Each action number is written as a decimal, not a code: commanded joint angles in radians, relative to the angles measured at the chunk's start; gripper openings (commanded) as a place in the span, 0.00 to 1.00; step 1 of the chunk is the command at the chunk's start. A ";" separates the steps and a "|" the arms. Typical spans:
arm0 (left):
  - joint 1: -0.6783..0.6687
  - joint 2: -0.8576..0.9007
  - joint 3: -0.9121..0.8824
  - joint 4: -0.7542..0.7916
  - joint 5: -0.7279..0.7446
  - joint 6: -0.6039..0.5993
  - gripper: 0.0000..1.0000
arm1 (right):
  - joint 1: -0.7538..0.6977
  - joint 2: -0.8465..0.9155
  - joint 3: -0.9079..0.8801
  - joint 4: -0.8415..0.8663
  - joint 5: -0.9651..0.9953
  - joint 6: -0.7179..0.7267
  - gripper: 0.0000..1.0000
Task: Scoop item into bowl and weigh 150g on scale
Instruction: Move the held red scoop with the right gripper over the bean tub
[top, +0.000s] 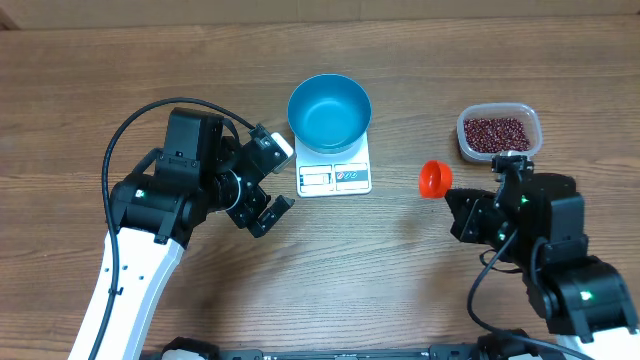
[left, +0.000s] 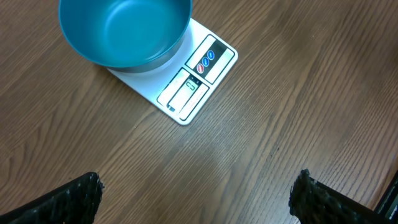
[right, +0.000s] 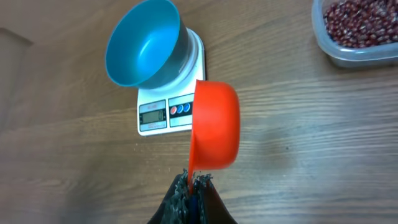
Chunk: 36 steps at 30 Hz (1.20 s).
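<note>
While the right claw (right: 193, 186) pinches the empty scoop (right: 214, 124) and the left claw (top: 278, 180) hangs spread, dig deep into the beans (top: 497, 131) toward the worktop's (top: 400, 280) right edge.

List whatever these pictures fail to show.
- Display reading of the scale: too small and blurred in all three views.
- Inside of the red scoop: the right wrist view shows only its outer side; overhead, it is too small.
- The tub of beans: cut off by the right wrist view's top and right edges.
- Scale's far end: hidden under the blue bowl in every view.
</note>
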 joint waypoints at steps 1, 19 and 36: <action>0.005 0.003 0.029 0.002 -0.003 -0.007 1.00 | -0.005 -0.007 0.067 -0.043 0.049 -0.050 0.04; 0.005 0.003 0.028 0.001 -0.003 -0.019 1.00 | -0.005 0.089 0.285 -0.241 0.185 -0.101 0.04; 0.006 0.003 0.029 0.008 -0.059 -0.117 1.00 | -0.005 0.154 0.320 -0.261 0.185 -0.101 0.04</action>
